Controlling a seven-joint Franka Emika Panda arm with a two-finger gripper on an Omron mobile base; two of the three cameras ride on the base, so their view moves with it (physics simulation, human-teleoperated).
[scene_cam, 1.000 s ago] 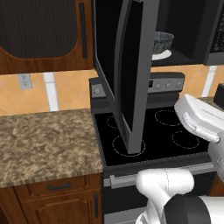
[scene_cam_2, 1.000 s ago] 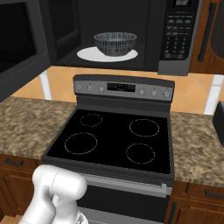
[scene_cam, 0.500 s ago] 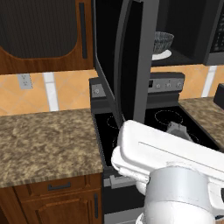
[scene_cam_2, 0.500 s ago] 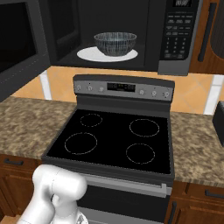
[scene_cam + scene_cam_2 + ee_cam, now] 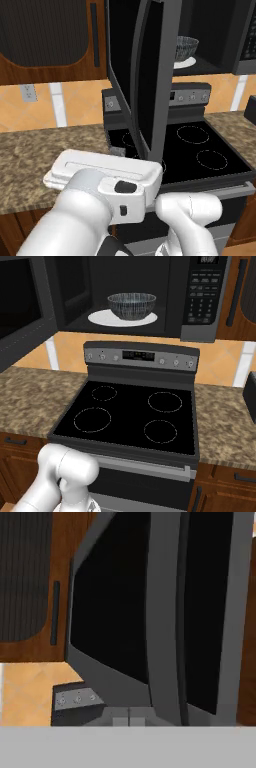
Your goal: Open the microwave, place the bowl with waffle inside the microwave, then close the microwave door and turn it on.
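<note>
Inside wide black microwave (image 5: 125, 296): blue-grey streaked bowl (image 5: 131, 306) on white turntable plate (image 5: 100, 318). Black glass door (image 5: 145, 85) wide open. Gripper (image 5: 128, 718) fully closed, empty. Risk: push too near hinge, door stalls ajar.

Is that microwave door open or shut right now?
Open. The microwave door swings out over the stove, and the bowl sits visible inside.

A: Arm (image 5: 95, 210) body: glossy white shells, rounded links, smooth cylindrical segments.

B: Joints?

A: Dark seams between the links. One flat white rectangular housing with rounded corners and a shallow recessed panel on top. A black oval button on the link below it, plus a small dark slot.

B: Right base view?

A: Same white rounded link, bulbous elbow.
</note>
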